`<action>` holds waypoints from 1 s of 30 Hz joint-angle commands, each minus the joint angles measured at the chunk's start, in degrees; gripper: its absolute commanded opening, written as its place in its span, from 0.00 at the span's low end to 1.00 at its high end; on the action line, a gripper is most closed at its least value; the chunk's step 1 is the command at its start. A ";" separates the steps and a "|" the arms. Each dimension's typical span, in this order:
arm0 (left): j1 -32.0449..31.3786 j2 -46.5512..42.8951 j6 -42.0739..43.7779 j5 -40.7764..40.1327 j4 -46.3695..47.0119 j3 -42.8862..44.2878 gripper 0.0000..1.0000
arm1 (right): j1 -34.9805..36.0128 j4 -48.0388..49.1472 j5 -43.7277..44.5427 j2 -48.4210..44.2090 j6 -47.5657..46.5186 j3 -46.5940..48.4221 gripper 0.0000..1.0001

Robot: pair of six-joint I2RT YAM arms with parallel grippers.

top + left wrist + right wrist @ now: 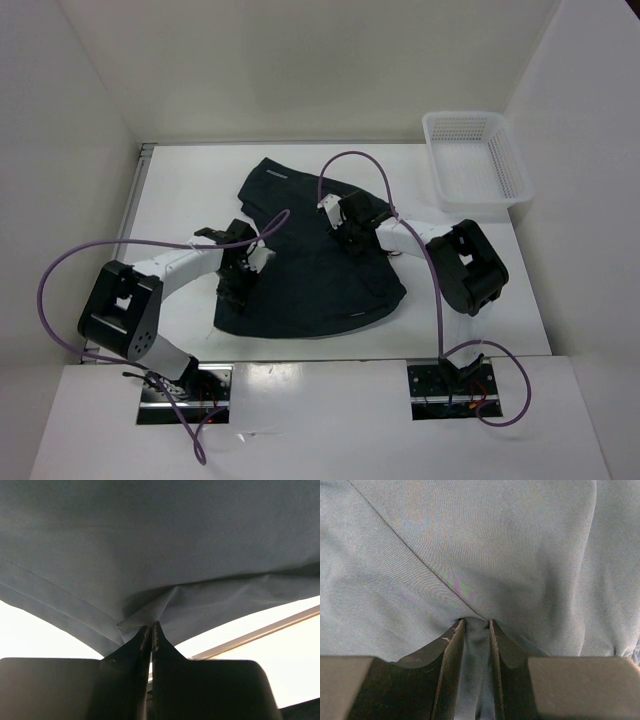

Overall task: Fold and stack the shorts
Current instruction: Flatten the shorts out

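Shorts point(310, 270) lie in a rumpled, roughly triangular heap at the centre of the white surface point(180, 190). The cloth is dark, thin, matte and finely woven, with a stitched seam running slantwise in both wrist views. Left tool point(243, 265) sits on the heap's 9 o'clock edge. In its wrist view the left tool point(150, 627) has its fingers pressed almost together on a small pinch of the shorts point(160, 540), and pleats fan out from the tips. Right tool point(345, 225) is at about 1 o'clock on the heap. Close up, the right tool point(476, 622) stands slightly parted, with a thick fold of the shorts point(470, 545) filling the gap between the fingers. A white mesh basket point(512, 172), rectangular, stands at 2 o'clock from the shorts and well apart from them. A purple cable point(350, 158) arches over the cloth's far part and hides a little of it. Small pale marks show near the waistband at 11 o'clock and the hem at 5 o'clock, too small to read.
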 commanded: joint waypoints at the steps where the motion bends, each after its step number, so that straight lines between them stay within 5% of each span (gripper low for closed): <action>1: 0.25 -0.22 0.25 -0.23 -1.56 -0.01 0.03 | 0.40 1.69 -0.70 -1.45 -1.31 0.00 0.32; 7: -1.76 -6.72 0.25 -1.45 -14.10 3.68 0.03 | 0.40 1.69 -0.70 -1.97 -1.92 -1.06 0.32; 11: -6.52 -12.09 0.25 -6.02 -19.15 2.27 0.37 | 0.40 1.69 -0.18 -1.97 -1.92 -1.59 0.33; 18: -7.14 -12.01 0.25 3.29 -28.38 8.25 0.53 | 0.40 1.69 0.97 -4.43 -2.45 -1.59 0.41; 22: -7.14 -11.39 0.25 0.22 -23.83 8.25 0.53 | 0.40 0.20 0.97 -7.33 -2.98 -1.06 0.42; 26: -6.44 -8.69 0.25 -12.50 -0.05 5.26 0.56 | 0.40 -0.95 0.27 -8.92 -2.98 -1.06 0.42; 30: -6.43 -2.70 0.25 -13.41 3.62 6.40 0.59 | 0.40 -1.48 0.26 -8.92 -2.98 -2.20 0.42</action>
